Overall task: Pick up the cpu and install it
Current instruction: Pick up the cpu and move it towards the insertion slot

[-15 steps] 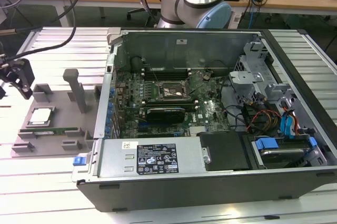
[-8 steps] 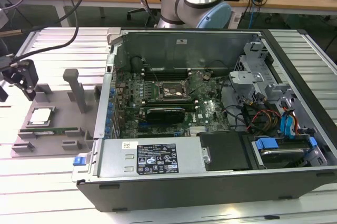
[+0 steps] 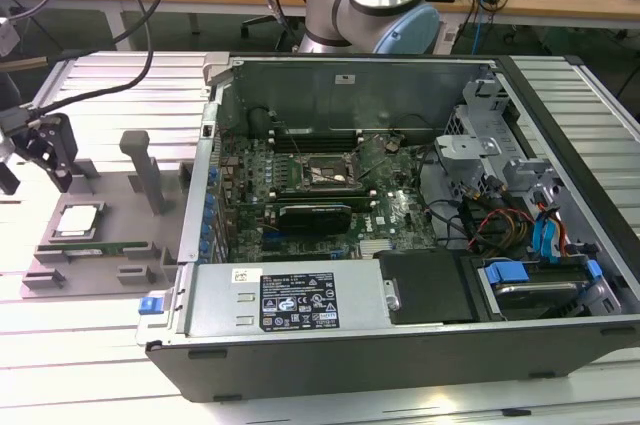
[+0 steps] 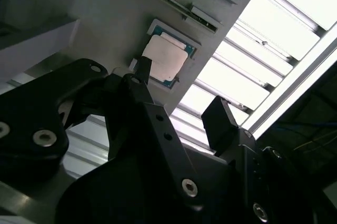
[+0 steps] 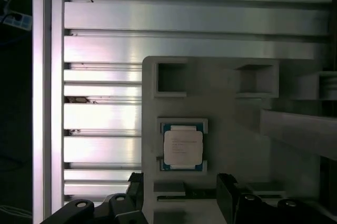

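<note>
The cpu [image 3: 78, 220], a flat square chip with a silver-grey top, lies in a shallow pocket of the grey fixture plate [image 3: 120, 195] at the exterior view's left, outside the computer case. My black gripper [image 3: 45, 160] hangs just above and behind it, apart from it. In the first wrist view the cpu [image 5: 182, 148] rests in its pocket a little ahead of the open gripper [image 5: 181, 195]. The second wrist view has the cpu [image 4: 166, 58] beyond the gripper [image 4: 181, 95], with nothing between the two fingers. The black socket frame [image 3: 320, 173] sits on the motherboard inside the case.
The open computer case [image 3: 400, 315] lies on the slatted metal table [image 3: 90, 345], with cables and drive bays at the exterior view's right. A green memory stick [image 3: 100, 248] lies on the fixture plate near the cpu. A grey upright post [image 3: 145, 170] stands on the plate.
</note>
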`<control>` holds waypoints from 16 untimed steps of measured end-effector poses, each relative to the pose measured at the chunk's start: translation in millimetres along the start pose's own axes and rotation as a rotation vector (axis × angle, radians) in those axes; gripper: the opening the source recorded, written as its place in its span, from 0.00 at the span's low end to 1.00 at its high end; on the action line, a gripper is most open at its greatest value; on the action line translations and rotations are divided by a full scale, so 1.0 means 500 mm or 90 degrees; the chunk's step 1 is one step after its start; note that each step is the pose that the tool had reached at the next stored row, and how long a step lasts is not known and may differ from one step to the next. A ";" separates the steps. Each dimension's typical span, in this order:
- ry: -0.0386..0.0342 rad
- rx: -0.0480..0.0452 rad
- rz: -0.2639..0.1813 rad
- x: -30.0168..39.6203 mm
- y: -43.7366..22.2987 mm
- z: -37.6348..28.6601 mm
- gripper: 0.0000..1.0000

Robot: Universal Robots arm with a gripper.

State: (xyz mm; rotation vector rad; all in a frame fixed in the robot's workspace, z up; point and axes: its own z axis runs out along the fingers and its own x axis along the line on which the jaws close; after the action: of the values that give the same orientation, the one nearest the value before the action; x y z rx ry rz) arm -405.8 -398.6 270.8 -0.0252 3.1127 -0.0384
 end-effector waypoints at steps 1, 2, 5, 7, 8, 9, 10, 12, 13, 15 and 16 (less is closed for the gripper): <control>0.0000 0.0003 0.000 -0.002 0.000 0.001 0.66; 0.0000 0.0006 0.000 -0.004 0.000 0.002 0.66; 0.0000 0.0010 0.000 -0.007 0.000 0.003 0.66; 0.0000 0.0014 0.000 -0.009 0.000 0.004 0.66; 0.0000 0.0015 0.000 -0.010 0.000 0.005 0.66; 0.0000 0.0016 0.000 -0.011 0.000 0.006 0.66; 0.0000 0.0017 0.000 -0.012 0.000 0.006 0.66; 0.0000 0.0018 0.000 -0.014 0.000 0.007 0.66; 0.0001 0.0019 0.000 -0.015 0.000 0.008 0.66; 0.0000 0.0021 0.000 -0.017 0.000 0.009 0.66; 0.0001 0.0022 0.000 -0.017 0.000 0.010 0.66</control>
State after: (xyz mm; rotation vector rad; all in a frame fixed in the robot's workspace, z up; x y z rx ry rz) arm -397.0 -398.6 266.2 -0.0254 3.1127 -0.0437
